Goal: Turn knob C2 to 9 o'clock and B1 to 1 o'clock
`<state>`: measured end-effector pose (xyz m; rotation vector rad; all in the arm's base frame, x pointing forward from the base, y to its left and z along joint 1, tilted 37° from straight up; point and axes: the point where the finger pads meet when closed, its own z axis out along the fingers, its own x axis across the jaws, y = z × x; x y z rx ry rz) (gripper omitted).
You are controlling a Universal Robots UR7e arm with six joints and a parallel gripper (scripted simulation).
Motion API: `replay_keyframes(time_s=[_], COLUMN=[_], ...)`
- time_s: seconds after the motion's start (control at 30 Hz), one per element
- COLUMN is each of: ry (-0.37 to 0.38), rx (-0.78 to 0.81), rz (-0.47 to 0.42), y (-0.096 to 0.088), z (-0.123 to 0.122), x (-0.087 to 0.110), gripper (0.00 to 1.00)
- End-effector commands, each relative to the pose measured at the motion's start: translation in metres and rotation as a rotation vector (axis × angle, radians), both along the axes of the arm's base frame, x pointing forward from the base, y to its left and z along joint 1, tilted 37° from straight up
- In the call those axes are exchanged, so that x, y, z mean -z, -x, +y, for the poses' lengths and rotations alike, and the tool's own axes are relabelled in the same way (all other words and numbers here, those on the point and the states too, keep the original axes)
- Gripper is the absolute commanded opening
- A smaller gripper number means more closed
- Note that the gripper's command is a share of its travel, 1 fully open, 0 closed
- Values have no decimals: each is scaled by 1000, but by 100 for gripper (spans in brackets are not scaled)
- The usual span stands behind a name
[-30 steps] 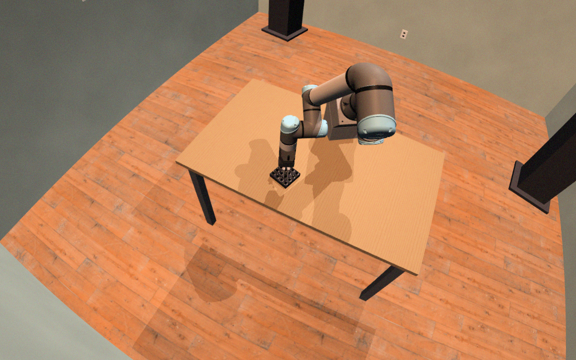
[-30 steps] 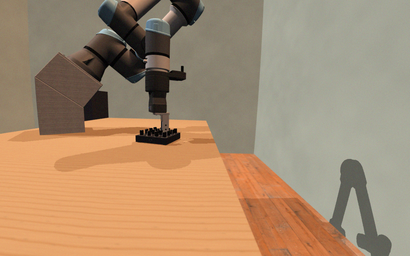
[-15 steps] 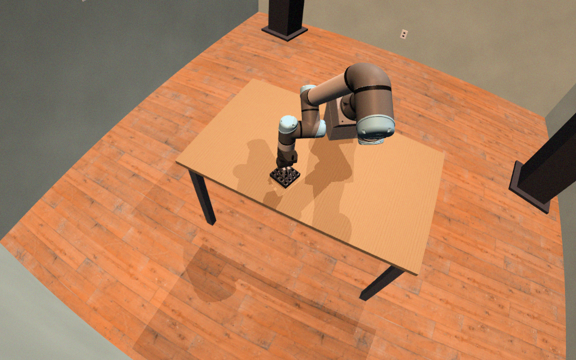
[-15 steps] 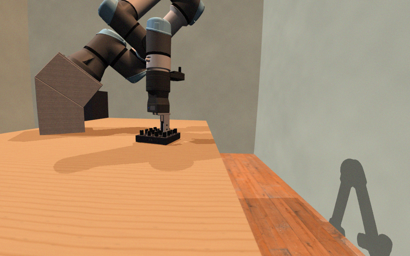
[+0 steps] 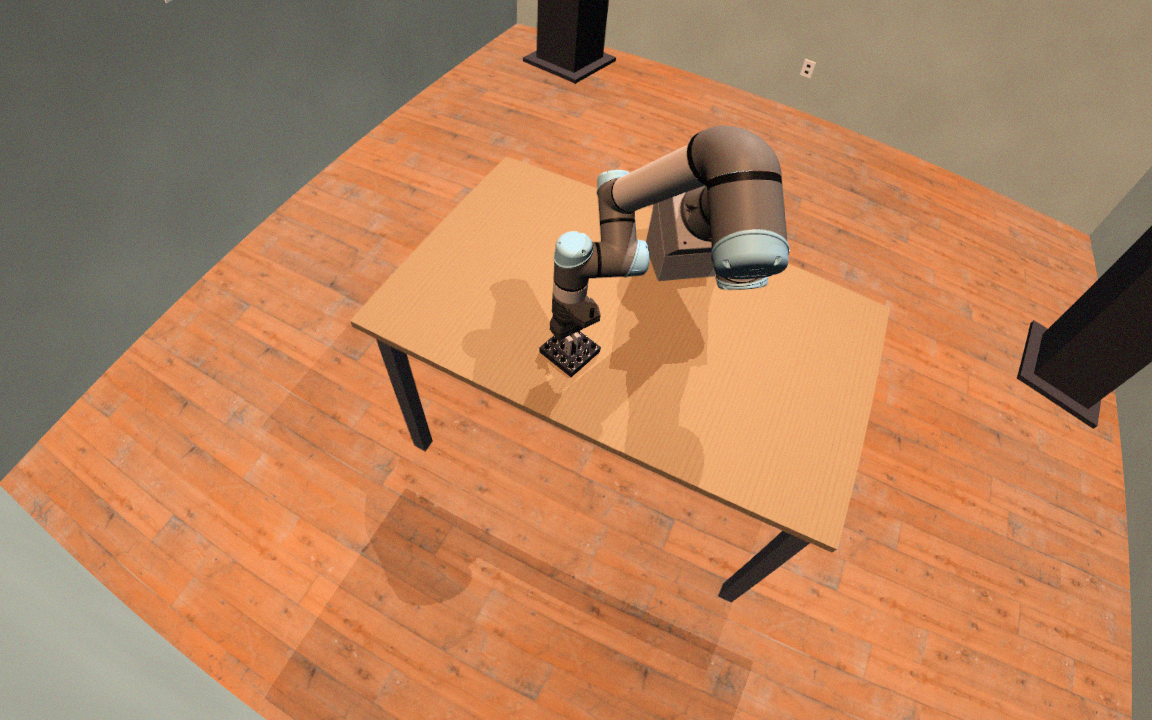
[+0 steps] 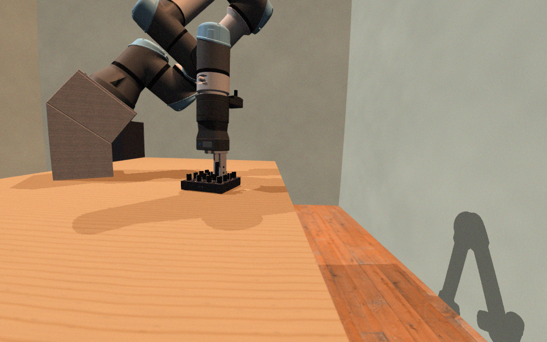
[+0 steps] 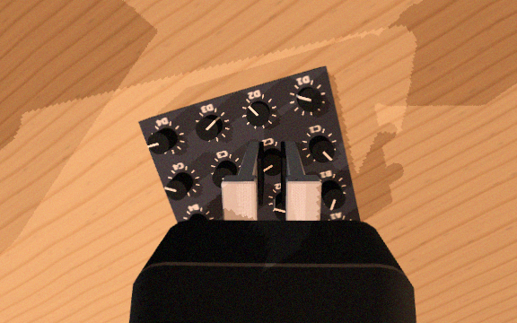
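The black knob box (image 5: pixel 570 369) (image 6: pixel 209 187) (image 7: pixel 284 109) stands on the table. In the wrist view its printed names are upside down, with row D at the top. My gripper (image 5: pixel 572 343) (image 6: pixel 219 174) (image 7: pixel 272 161) points down and is shut on knob C2 (image 7: pixel 275 160), one finger on each side. C2's white line points left and slightly down in the wrist view, between the 2 and 3 o'clock marks. Knob B1 (image 7: pixel 330 193), right of the fingers, points at about 1 o'clock. The rear part of the box is hidden behind the gripper body.
Knobs C1 (image 7: pixel 319 145), C3 (image 7: pixel 224 170) and D2 (image 7: pixel 259 112) stand close around the fingers. Knob B2 (image 7: pixel 280 202) is partly hidden behind the right finger. The wooden table (image 5: pixel 759 402) (image 6: pixel 139 272) carries the box near its long edge. The arm's pedestal (image 6: pixel 80 140) stands beyond.
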<state>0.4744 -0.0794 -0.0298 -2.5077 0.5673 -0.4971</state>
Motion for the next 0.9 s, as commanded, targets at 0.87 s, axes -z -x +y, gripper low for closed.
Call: replay_keyframes(time_s=[0.87], ry=[125], rx=[-227], rz=[-114], y=[0], z=[0], x=[0], gripper=[30])
